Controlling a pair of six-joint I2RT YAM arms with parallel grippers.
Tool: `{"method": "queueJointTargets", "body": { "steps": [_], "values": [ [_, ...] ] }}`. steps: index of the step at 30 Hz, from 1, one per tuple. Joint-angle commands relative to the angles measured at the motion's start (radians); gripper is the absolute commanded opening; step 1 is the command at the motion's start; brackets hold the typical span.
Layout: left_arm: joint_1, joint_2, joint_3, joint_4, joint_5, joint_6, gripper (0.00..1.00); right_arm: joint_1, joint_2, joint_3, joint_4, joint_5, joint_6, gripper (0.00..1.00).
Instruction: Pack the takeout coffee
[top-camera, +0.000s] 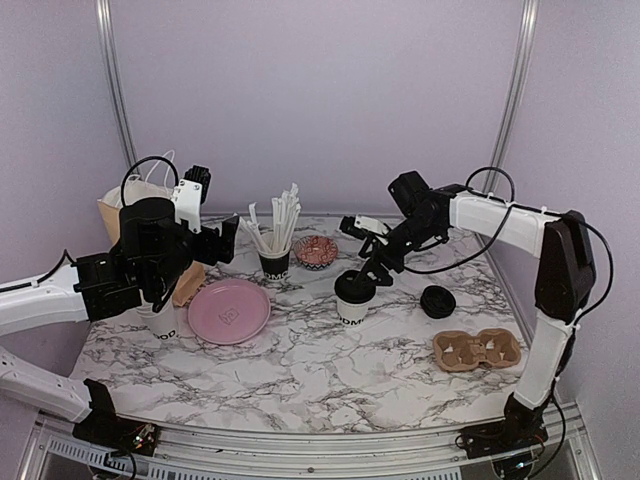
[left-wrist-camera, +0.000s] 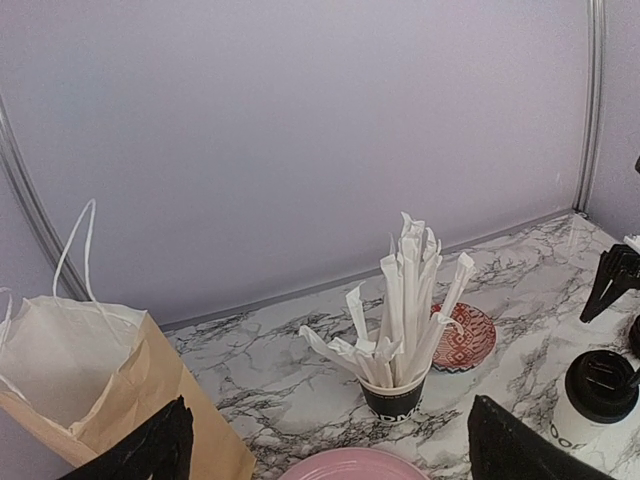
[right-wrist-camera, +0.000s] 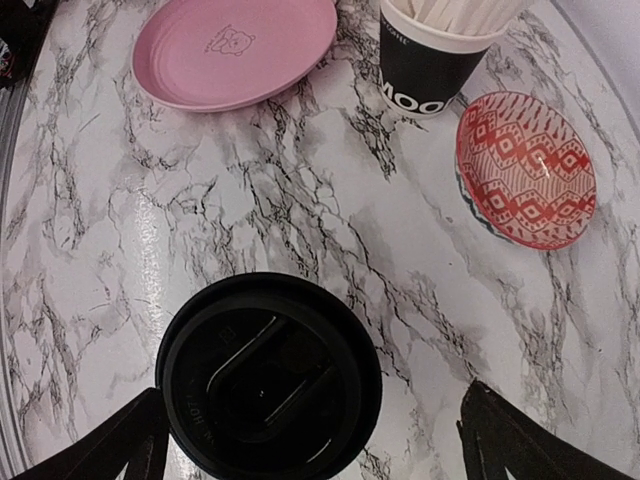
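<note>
Takeout coffee cup (left-wrist-camera: 590, 425): black letters "DMO" low on white side, rest curves out of sight around the cup.
Black straw cup (right-wrist-camera: 425, 75): big white "OO", letter before them only partly seen; small white line under rim too small for reading.
White cup (top-camera: 162, 322) at left: black "OD".
Pink plate (right-wrist-camera: 280, 60): embossed animal-face mark, no words.
Black lid (right-wrist-camera: 270, 375): raised marks, not legible.

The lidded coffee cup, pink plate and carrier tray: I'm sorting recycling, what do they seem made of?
Coffee cup: matte white wall with printed lettering, likely paper; its lid, black, moulded, softly shiny, likely plastic. Pink plate: smooth, glossy, embossed figure; plastic or glazed ceramic, unclear. Carrier tray: dull brown, moulded wells, probably pulp fibre.
</note>
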Motion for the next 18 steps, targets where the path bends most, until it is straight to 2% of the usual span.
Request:
{"method": "queueJointTargets", "body": {
  "steps": [1,9,18],
  "values": [
    [0.005,0.004,0.036,-0.019,-0.004,0.005,0.96,0.027,0.023,0.066,-0.038,-0.035,-0.016,0.99],
    [0.005,0.007,0.039,-0.025,0.003,0.002,0.96,0.040,0.057,0.077,-0.064,-0.035,-0.019,0.99],
    [0.004,0.018,0.044,-0.035,0.010,0.001,0.96,0.066,0.065,0.050,-0.051,0.053,-0.021,0.99]
  ]
}}
